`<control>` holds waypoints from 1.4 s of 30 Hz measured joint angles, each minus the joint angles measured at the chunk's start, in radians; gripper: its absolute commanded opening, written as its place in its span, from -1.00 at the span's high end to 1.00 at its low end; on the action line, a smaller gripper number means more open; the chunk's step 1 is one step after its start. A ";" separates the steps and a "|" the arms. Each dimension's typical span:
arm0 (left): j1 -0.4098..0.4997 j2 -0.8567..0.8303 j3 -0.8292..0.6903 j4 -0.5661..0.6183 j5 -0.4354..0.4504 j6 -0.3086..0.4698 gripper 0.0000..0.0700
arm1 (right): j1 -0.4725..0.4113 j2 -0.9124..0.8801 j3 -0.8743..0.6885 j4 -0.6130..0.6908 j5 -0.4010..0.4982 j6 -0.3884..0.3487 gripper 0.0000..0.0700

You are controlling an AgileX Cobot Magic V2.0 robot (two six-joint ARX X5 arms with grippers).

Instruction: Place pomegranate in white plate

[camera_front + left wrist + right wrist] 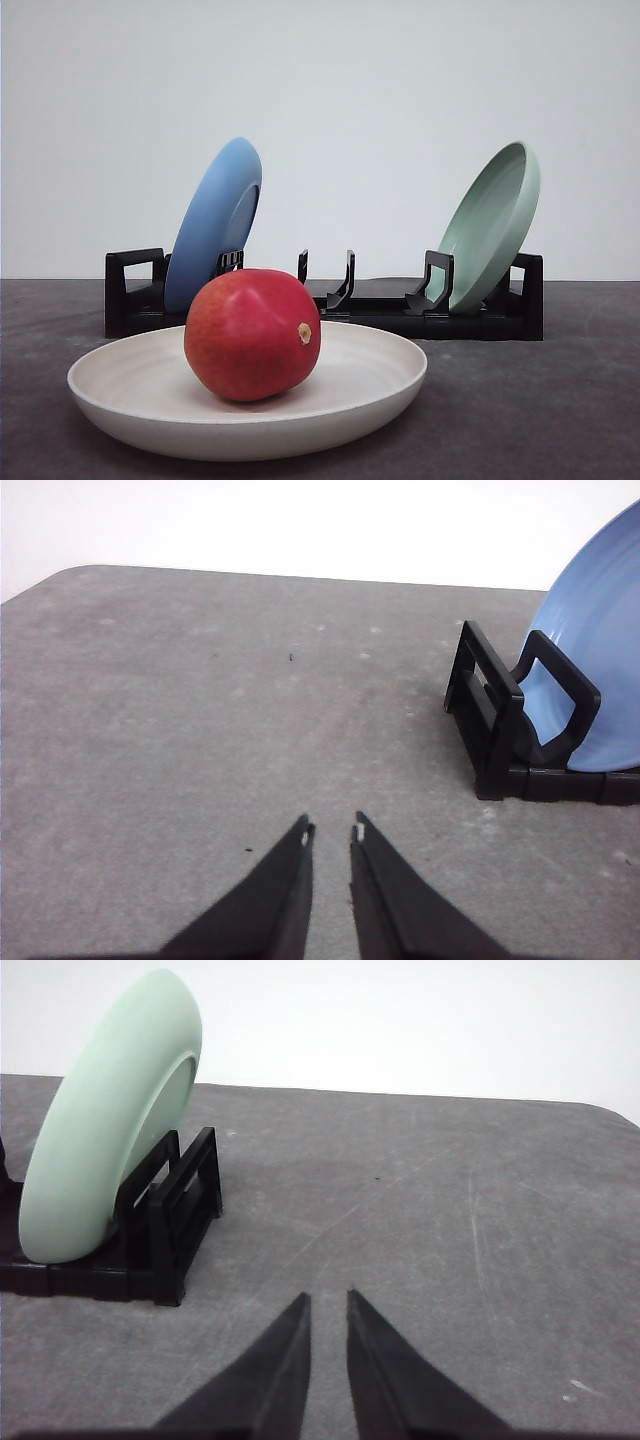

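The red pomegranate lies inside the white plate at the front of the table, its tan stem nub facing right. The plate sits flat on the grey tabletop. In the left wrist view my left gripper hovers over bare table with its fingers nearly together and nothing between them, beside the rack end that holds the blue plate. My right gripper is likewise shut and empty above bare table, near the rack end with the pale green plate.
A black dish rack stands behind the white plate. A blue plate leans in its left end and a pale green plate in its right end. Grey tabletop spreads around both grippers.
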 measured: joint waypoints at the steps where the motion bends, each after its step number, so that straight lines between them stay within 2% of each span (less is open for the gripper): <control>1: 0.000 0.000 0.000 0.000 0.000 0.000 0.85 | 0.000 0.000 0.000 0.000 0.000 0.000 0.82; 42: 0.000 0.000 0.000 0.000 0.000 0.000 0.85 | 0.000 0.000 0.000 0.000 0.000 0.000 0.82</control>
